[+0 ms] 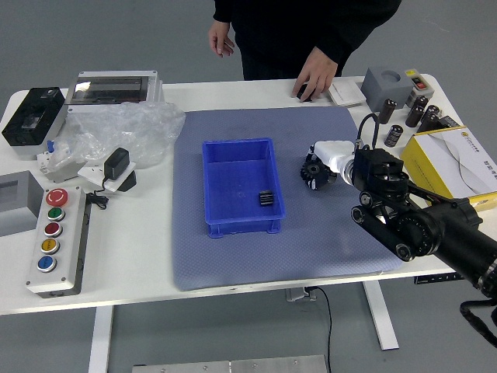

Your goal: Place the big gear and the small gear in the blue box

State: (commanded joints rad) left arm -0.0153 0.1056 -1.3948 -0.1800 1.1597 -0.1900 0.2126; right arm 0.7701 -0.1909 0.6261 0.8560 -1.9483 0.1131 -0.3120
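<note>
Gear: one dark toothed gear, at your right hand over the blue mat, to the right of the blue box and outside it. The hand's fingers are curled round the gear and appear to grasp it; you cannot tell whether it is off the mat.

Step, as judged: picking up the big gear. The small black part inside the box, near its right wall, is probably the small gear. Next move: confirm the grip, lift above the rim, carry left, release over bare box floor. Risk: the gear tilting or slipping on the way.

Count: box, 1; gear at the hand, 1; part in the box, 1; robot hands in view, 1. Person's hands, 2: one on a small black object at the far side, one hanging beyond the table. Control box, 1, with 5 buttons.
</note>
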